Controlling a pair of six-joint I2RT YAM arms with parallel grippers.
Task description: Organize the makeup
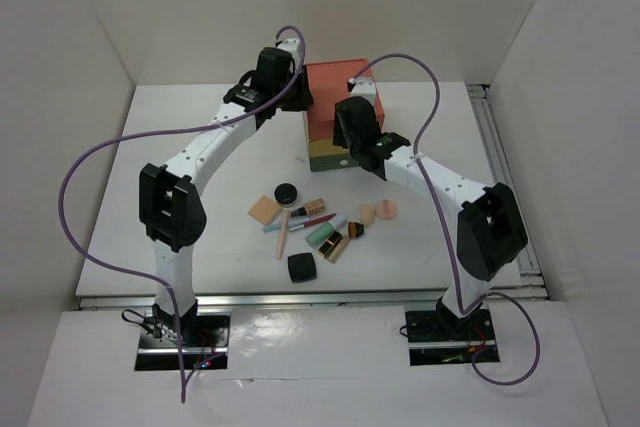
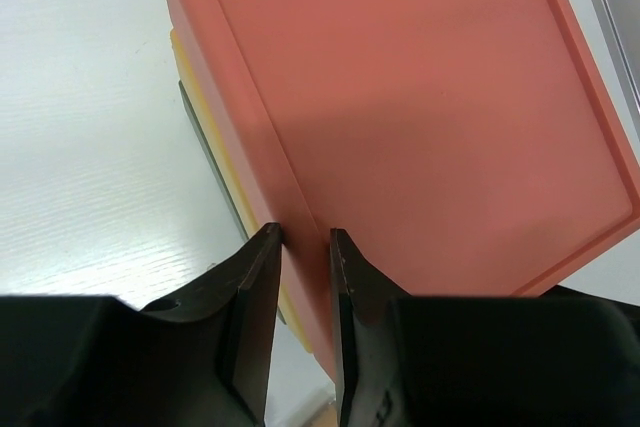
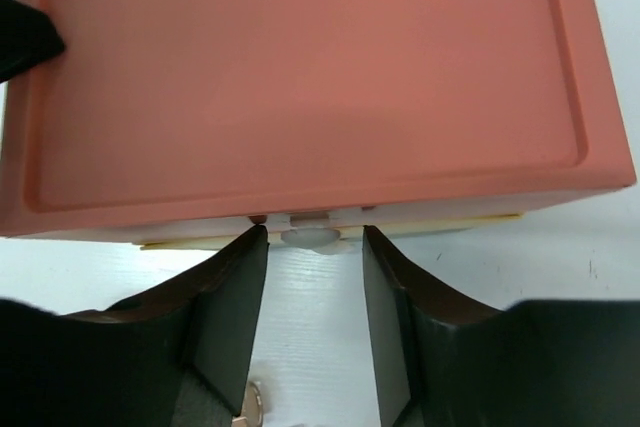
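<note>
The left gripper [image 2: 302, 239] sits at the left-hand upper edge of the coral, yellow and green drawer box [image 1: 335, 97]. Its jaws are only a narrow gap apart, with the coral rim showing between the two tips. Whether they pinch that rim or only straddle it cannot be told from the wrist view.

The right gripper [image 3: 315, 233] is at the front of the same box. It stands open, and a small white knob [image 3: 310, 238] lies between its fingers. There is bare space on either side of the knob, so nothing is held. The coral top of the box lies just beyond the fingertips, and a thin yellow strip shows under the front edge.

The makeup [image 1: 320, 227] lies loose on the white bench [image 1: 200, 147]. It is well apart from both grippers, on the side of the right gripper that faces the arm bases.
- The black jar [image 1: 285, 192] is the piece nearest the box.
- The tan compact [image 1: 264, 210] is just beside the jar.
- A lipstick [image 1: 312, 208] lies next to these two.
- A pink pencil [image 1: 285, 235] and the mint tube [image 1: 321, 236] lie further toward the bases.
- The peach sponges [image 1: 385, 209] rest side by side at the end of the group closest under the right arm.
- The black compact [image 1: 301, 267] is the piece farthest from the grippers
</note>
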